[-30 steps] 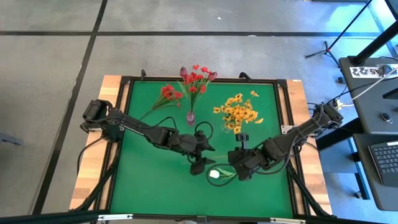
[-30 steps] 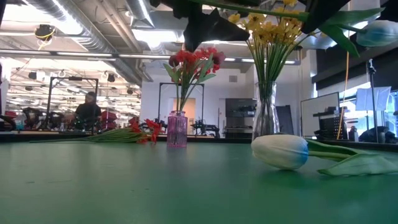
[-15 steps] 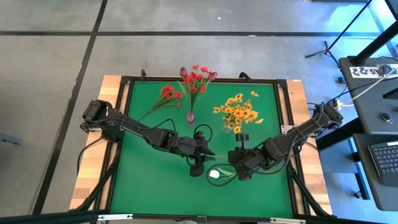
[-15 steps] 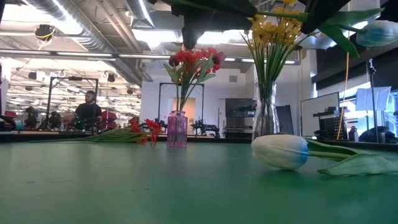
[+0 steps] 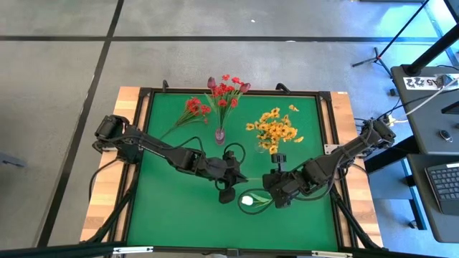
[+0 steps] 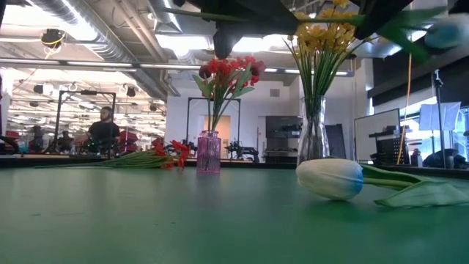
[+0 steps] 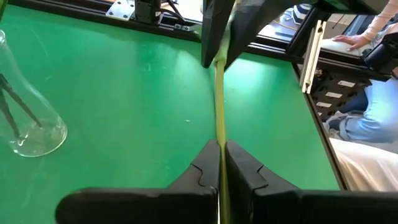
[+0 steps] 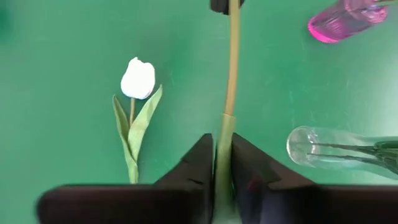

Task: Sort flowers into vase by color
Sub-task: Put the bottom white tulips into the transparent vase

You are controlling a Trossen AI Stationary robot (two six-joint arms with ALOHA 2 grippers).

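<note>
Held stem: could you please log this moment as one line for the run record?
left gripper: shut on stem | right gripper: shut on stem | white bud: lying on mat

Blurred bud (image 6: 444, 31) at low view's upper right corner — colour unclear.

- Green table mat (image 5: 172, 208): matt, smooth, cloth-like.
- Table edge (image 5: 123, 104): pale wood.
- Clear vase (image 8: 336, 151): glossy glass.
- Pink vase (image 6: 209, 153): translucent, shiny.
- White bud (image 6: 330, 178): smooth, plastic-looking sheen.
- Left gripper (image 7: 220, 163) fingers: matt black plastic.

Left hand (image 5: 228, 188) no nearer right hand (image 5: 270, 179).
</note>
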